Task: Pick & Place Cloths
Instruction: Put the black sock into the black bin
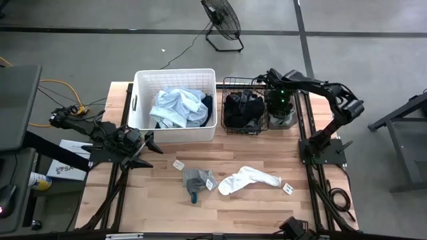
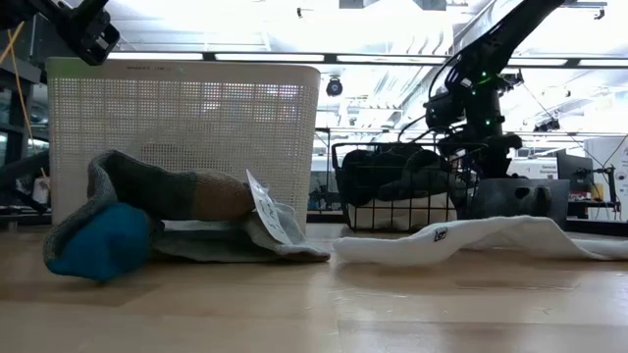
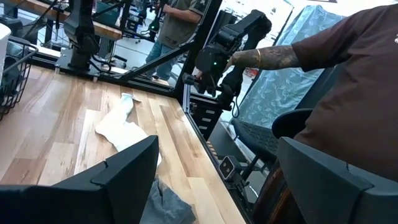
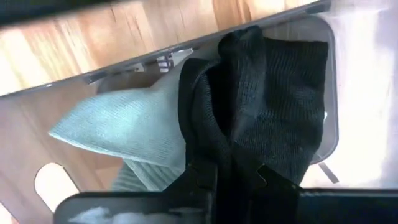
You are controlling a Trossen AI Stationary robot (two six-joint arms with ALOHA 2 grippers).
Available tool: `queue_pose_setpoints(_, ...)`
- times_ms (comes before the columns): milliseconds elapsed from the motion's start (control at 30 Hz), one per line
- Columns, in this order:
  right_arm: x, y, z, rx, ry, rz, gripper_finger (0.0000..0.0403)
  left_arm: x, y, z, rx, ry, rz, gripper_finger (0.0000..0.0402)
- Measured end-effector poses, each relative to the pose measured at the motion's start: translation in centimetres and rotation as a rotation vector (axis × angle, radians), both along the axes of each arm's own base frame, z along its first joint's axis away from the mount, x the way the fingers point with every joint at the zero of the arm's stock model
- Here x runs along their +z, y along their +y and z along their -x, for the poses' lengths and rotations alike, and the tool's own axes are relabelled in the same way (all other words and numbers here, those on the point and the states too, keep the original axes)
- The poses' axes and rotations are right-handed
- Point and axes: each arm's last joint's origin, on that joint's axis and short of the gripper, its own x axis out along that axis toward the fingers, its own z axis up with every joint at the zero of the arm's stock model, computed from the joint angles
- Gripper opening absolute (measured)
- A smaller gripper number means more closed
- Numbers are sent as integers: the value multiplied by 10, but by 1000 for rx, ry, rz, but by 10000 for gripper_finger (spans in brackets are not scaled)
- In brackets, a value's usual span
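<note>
The right gripper [image 1: 280, 105] hangs over a clear bin [image 1: 285, 119] at the far right of the table [image 1: 153, 200], just beside the black wire basket [image 1: 244, 113]. In the right wrist view its fingers are clamped on a black knit cloth [image 4: 273, 118] that dangles down into the bin, with a pale green cloth [image 4: 124, 124] lying in there beside it.

The wire basket holds a heap of dark cloths [image 1: 241, 108], and next to it on the left stands the white plastic tub [image 1: 175, 79] with light blue cloths [image 1: 177, 107] piled inside and something dark at its right edge.

On the open wood near the front lie two pieces, close together: a grey sock with a teal toe [image 1: 197, 179] and a small white tag, and a white sock [image 1: 245, 179] stretched out to its right, with another loose tag [image 1: 287, 189] just past its end.

The left gripper [image 1: 148, 152] waits at the left side of the table in front of the tub, jaws spread wide, nothing between them.

In the left wrist view, a person's arm [image 3: 273, 57] in a dark sleeve reaches toward equipment past the table's edge, and another person stands beyond the table.
</note>
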Motion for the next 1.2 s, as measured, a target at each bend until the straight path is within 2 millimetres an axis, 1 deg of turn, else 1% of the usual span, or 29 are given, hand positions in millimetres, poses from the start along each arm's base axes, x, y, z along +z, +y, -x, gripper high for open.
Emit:
queue_pose_setpoints(333, -7, 0, 10, -11, 42, -3, 5, 0, 0, 0, 3, 0, -1, 324)
queue_pose_setpoints(700, -8, 2, 18, -22, 168, 12, 5, 0, 0, 0, 2, 0, -1, 324)
queue_pose_setpoints(1033, -8, 3, 17, -25, 142, -8, 5, 0, 0, 0, 1, 8, 20, 324)
queue_pose_setpoints(1133, -8, 3, 16, -26, 139, -6, 17, 0, 0, 0, 1, 8, 20, 324)
queue_pose_setpoints(1200, -8, 3, 16, -34, 130, -12, 37, 0, 0, 0, 1, 8, 20, 324)
